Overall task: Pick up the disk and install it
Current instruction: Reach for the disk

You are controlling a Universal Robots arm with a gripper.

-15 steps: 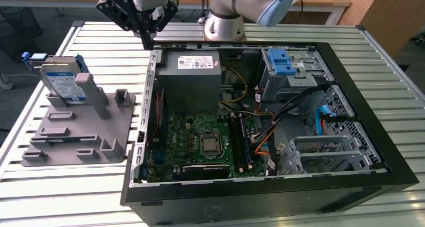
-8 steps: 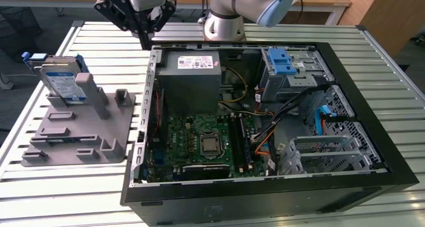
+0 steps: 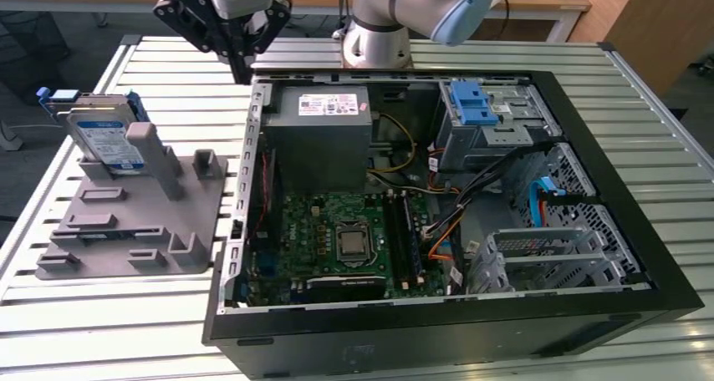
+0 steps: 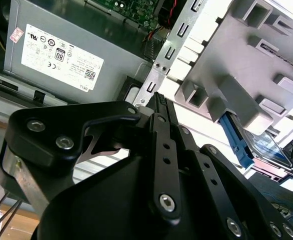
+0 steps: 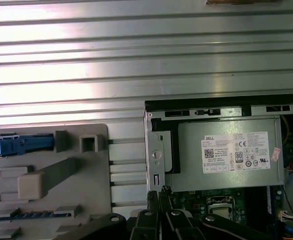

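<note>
Silver disk stands in the grey holder beside the computer case, not yet picked up; the gripper, pressed together and empty, hovers near the case's corner.

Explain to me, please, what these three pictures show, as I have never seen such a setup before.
This is a robot arm with a two-fingered hand at its end. The exterior view comes from a camera standing off the arm and looks down on a slatted metal table. The two wrist views come from cameras riding on the arm, so they show the hand's black links from close up. On the table lies an open computer case, with its circuit board and a grey power box inside. Beside the case, on the exterior view's left, a grey holder keeps the disk standing upright. The hand is shut and holds nothing. It hangs near a corner of the case, apart from the disk.
</note>
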